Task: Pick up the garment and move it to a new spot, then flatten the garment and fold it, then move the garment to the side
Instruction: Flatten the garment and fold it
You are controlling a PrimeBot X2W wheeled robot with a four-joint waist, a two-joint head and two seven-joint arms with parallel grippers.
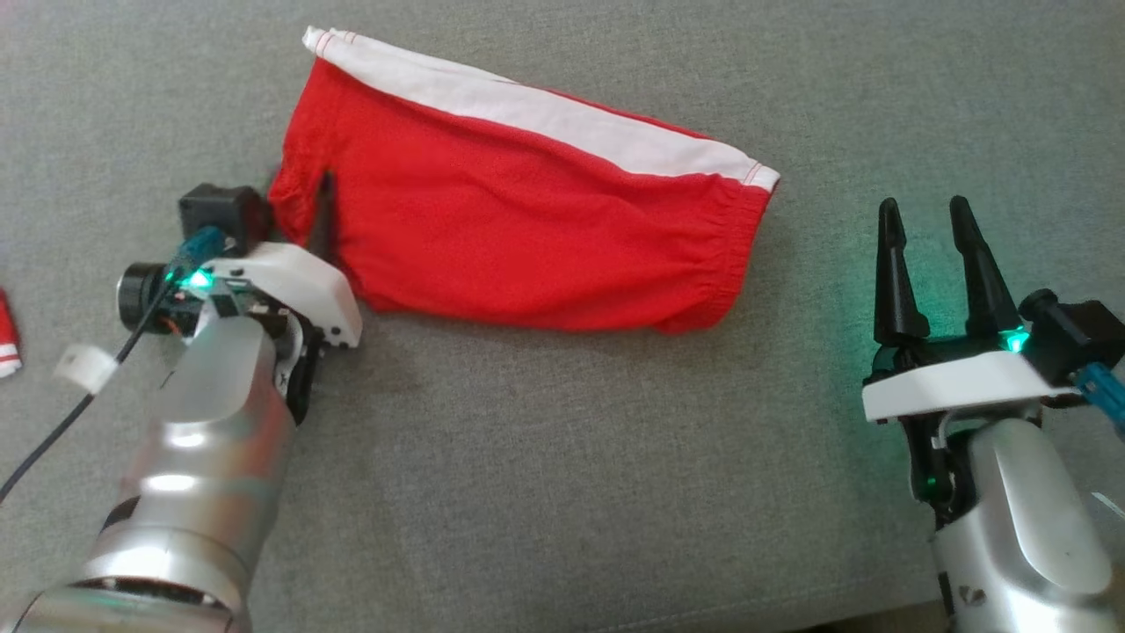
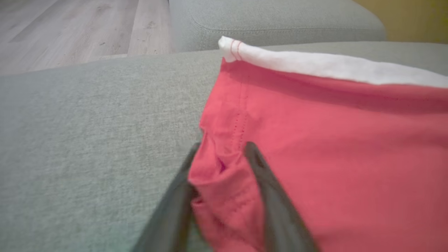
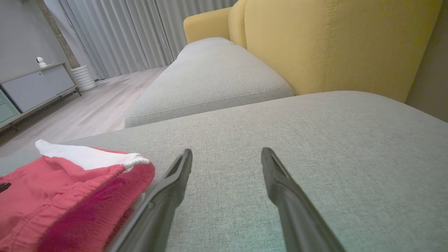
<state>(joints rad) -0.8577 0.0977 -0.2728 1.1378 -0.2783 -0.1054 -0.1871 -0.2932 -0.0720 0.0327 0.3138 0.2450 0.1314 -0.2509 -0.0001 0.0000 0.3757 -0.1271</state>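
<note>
The red garment (image 1: 527, 237) with a white band along its far edge lies folded on the grey sofa cushion (image 1: 562, 475). My left gripper (image 1: 303, 211) is at the garment's left end, closing on a bunched fold of red cloth (image 2: 220, 164). One finger lies over the fabric and the other is at its outer edge. The garment (image 2: 332, 157) stretches away to the right of that gripper (image 2: 220, 150). My right gripper (image 1: 923, 211) stands open over bare cushion, right of the garment and apart from it. In the right wrist view the garment (image 3: 52, 189) lies left of the open gripper (image 3: 226, 154).
A small red and white item (image 1: 7, 338) shows at the far left edge of the cushion. Beyond the cushion are a second grey cushion (image 3: 210, 80), a yellow backrest (image 3: 332, 42) and wooden floor (image 2: 70, 31). Bare cushion spreads in front of the garment.
</note>
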